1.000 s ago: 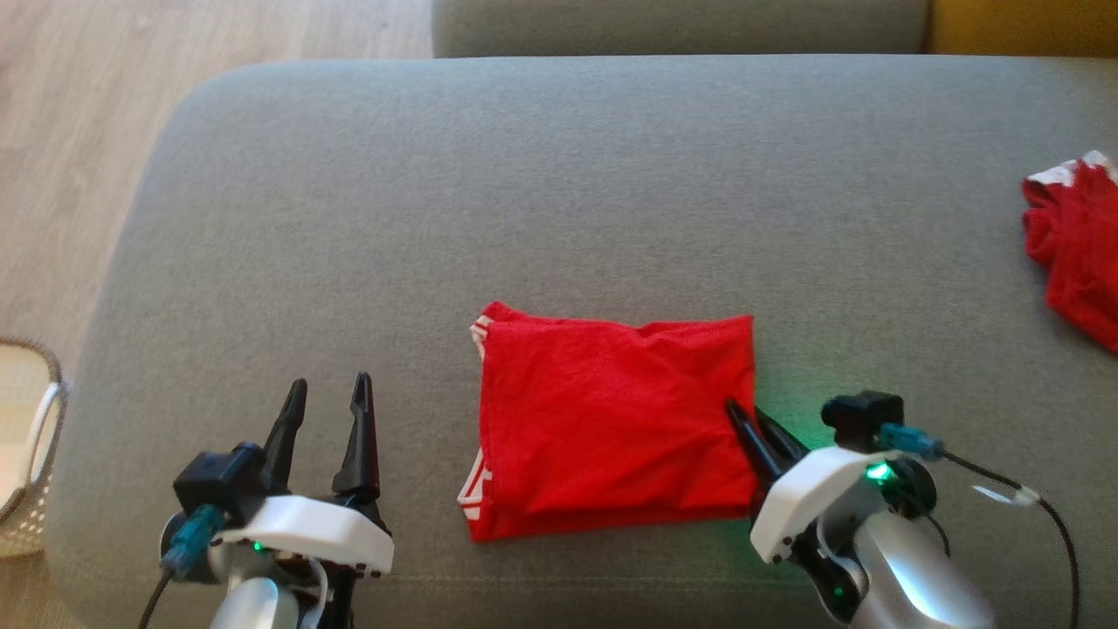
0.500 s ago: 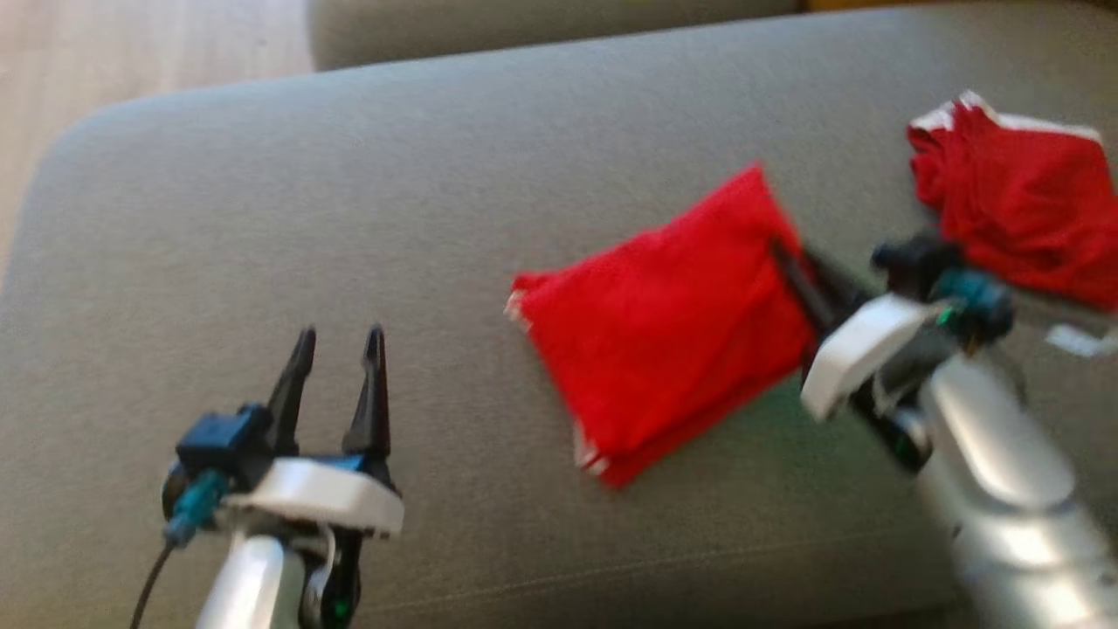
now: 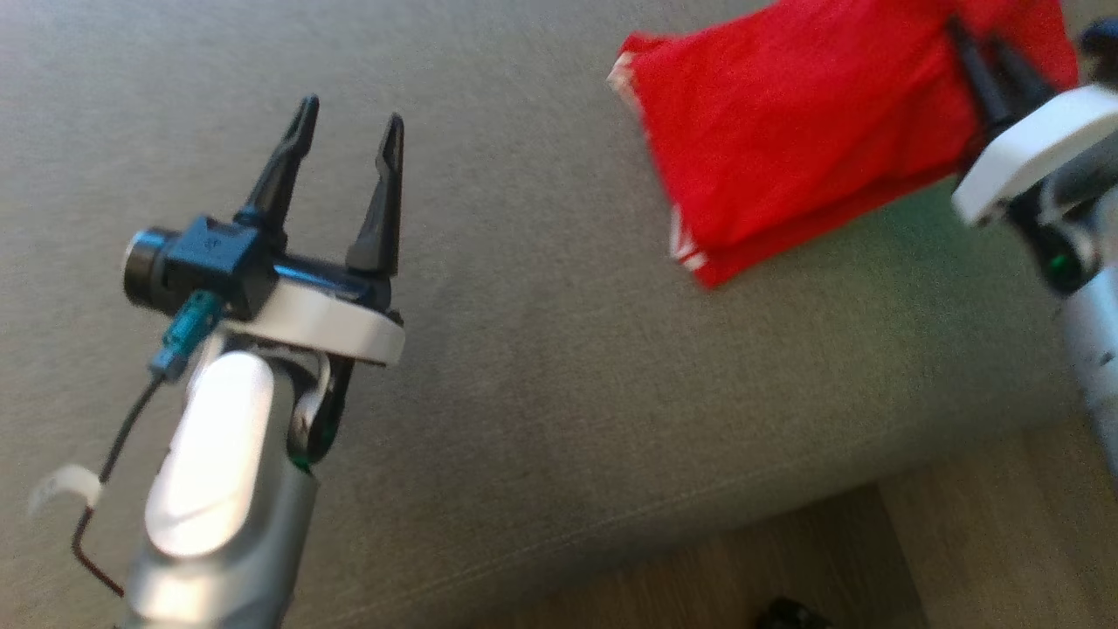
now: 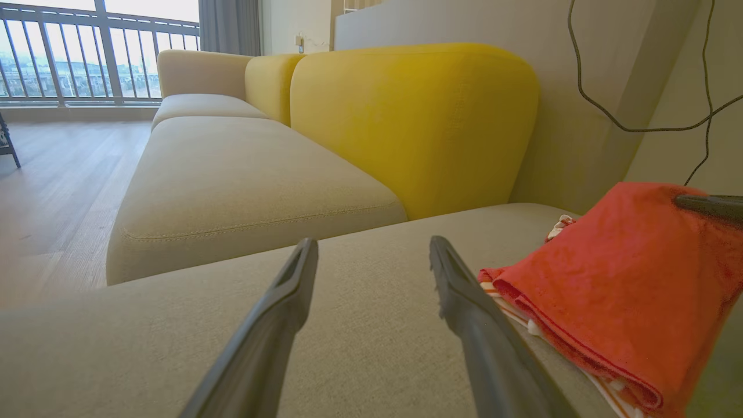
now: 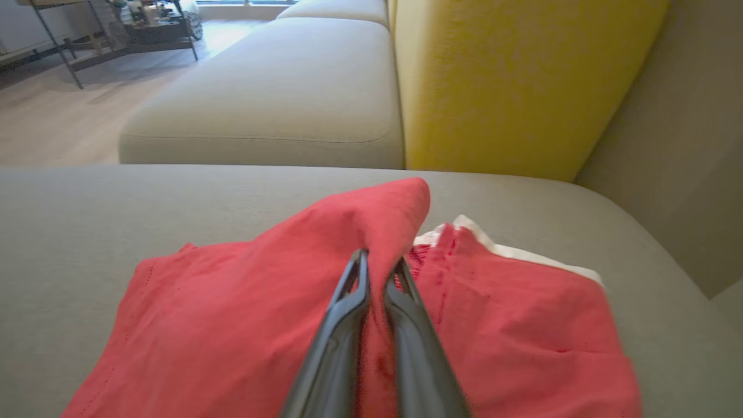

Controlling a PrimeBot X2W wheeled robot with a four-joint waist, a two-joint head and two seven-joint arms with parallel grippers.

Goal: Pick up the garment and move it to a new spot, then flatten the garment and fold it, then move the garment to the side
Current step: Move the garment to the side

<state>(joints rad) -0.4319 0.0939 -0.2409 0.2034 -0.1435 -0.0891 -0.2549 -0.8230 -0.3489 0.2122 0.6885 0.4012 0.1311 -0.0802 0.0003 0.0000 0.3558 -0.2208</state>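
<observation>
The folded garment (image 3: 786, 131) is pinched at its right edge by the right gripper (image 3: 976, 42) and is laid leftward from it across the cushion (image 3: 524, 349), its long axis pointed toward the left gripper (image 3: 351, 114), which is seen spread and empty, well apart.

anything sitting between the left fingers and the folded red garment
Nothing visible: bare grey sofa cushion lies between the open left gripper and the folded red garment, which the right gripper pinches at its other edge.

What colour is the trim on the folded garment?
White trim on a red garment; the head view shows it best.
</observation>
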